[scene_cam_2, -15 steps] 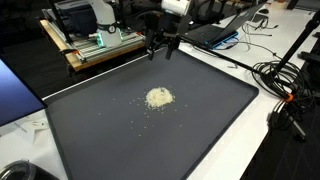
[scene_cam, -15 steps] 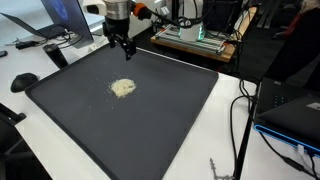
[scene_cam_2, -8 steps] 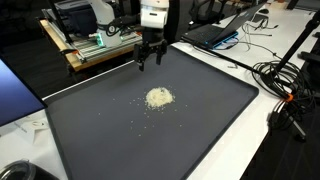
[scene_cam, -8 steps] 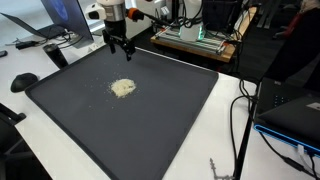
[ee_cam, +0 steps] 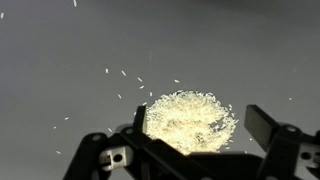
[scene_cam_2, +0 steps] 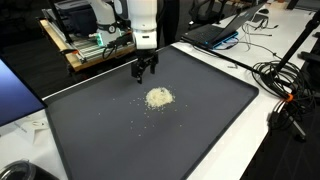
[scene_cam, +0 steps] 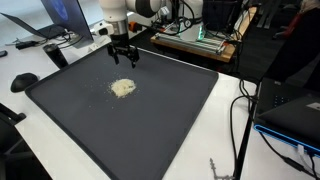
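- My end effector [scene_cam: 124,58] [scene_cam_2: 145,72] [ee_cam: 200,125] hangs with its two black fingers [ee_cam: 262,128] spread wide. Nothing is held between them.
- It points straight down over the mat, clear of the surface. In both exterior views it sits near the pile, on the side toward the cluttered back of the table.
- In the wrist view, the small pale yellow mound of fine grains [ee_cam: 190,118] shows in the gap between my fingers, lower down and untouched.
- That mound [scene_cam: 123,88] [scene_cam_2: 158,97] lies on the large dark grey rectangular mat [scene_cam: 160,125] [scene_cam_2: 205,135], toward the half nearer my arm and well in from the edges.
- A few loose pale grains [ee_cam: 125,75] [scene_cam_2: 141,110] are scattered on the mat just beside the mound.
- The mat lies flat on the white table [scene_cam: 226,135] [scene_cam_2: 258,150] and covers most of it.
- Behind the mat stands a light wooden board carrying electronics [scene_cam: 195,40] [scene_cam_2: 90,52].
- An open laptop with a blue screen [scene_cam: 62,18] sits beyond one corner of the mat in an exterior view.
- A black computer mouse [scene_cam: 24,81] rests on the table beside the mat's edge.
- Black cables [scene_cam: 240,115] [scene_cam_2: 285,92] trail across the table on the far side of the mat from the mouse.
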